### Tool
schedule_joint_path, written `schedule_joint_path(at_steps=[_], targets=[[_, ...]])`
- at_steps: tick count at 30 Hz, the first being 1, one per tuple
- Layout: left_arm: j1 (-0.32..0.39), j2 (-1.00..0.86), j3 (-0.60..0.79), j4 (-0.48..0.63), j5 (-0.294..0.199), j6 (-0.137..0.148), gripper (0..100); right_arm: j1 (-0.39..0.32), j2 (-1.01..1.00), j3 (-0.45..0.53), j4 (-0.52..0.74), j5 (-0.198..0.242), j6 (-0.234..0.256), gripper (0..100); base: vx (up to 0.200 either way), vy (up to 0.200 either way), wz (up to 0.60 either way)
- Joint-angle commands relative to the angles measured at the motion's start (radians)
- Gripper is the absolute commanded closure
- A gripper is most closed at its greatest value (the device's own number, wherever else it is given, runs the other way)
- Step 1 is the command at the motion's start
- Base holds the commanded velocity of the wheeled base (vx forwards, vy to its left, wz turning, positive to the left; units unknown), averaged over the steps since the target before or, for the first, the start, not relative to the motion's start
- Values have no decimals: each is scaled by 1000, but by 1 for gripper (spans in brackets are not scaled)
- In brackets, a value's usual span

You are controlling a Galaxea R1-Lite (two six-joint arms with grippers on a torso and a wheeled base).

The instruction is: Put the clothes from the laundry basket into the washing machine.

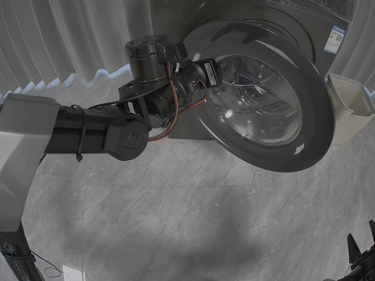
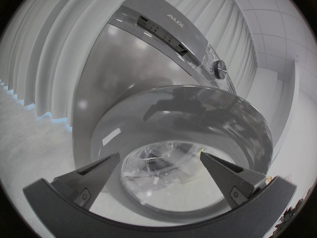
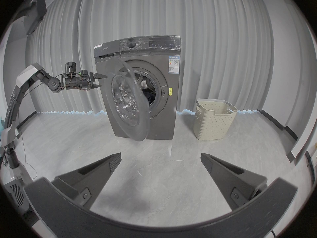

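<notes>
Right gripper (image 3: 160, 159): high above the grey tiled floor (image 1: 187, 215), well back from the machine; jaws spread wide, nothing between them, touching nothing.

Left gripper (image 2: 158, 159): raised on its outstretched arm, facing the outer face of the door (image 1: 273, 98); jaws spread wide, holding nothing; the round glass pane shows in the gap between the two fingers (image 2: 109, 164); fingertips just beside the door's hinge-side rim in the right wrist view, contact cannot be told.

Door: round, dark rim, clear bulged glass; swung partly open, standing out from the front of the washing machine (image 3: 142, 86).

Washing machine: dark grey front-loader, control knob on the top panel; drum mouth open behind the door; something dark sits inside the drum, too small to identify as clothes.

Laundry basket (image 3: 214, 118): pale, perforated walls, upright on the floor to the robot's right of the machine, near it but apart; its contents cannot be made out.

White pleated curtains (image 3: 214, 33) behind both.
</notes>
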Motion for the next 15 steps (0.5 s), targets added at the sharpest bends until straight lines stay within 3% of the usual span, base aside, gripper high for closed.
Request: schedule_joint_path(at_steps=[1,2,4,10,15], targets=[[0,-207,265,19,17,-34,0,-1,-16,16,0,0,-1,0,0,0,0],[0,-207,265,19,17,-34,0,-1,-16,16,0,0,-1,0,0,0,0],[-5,-398,500,19,5,-29,0,-1,-16,16,0,0,1,0,0,0,0],[-28,-829,892,87,-52,-14,0,1,-16,16,0,0,-1,0,0,0,0],[-15,-1188,1113,233,-87,40,0,-1,-16,16,0,0,-1,0,0,0,0]])
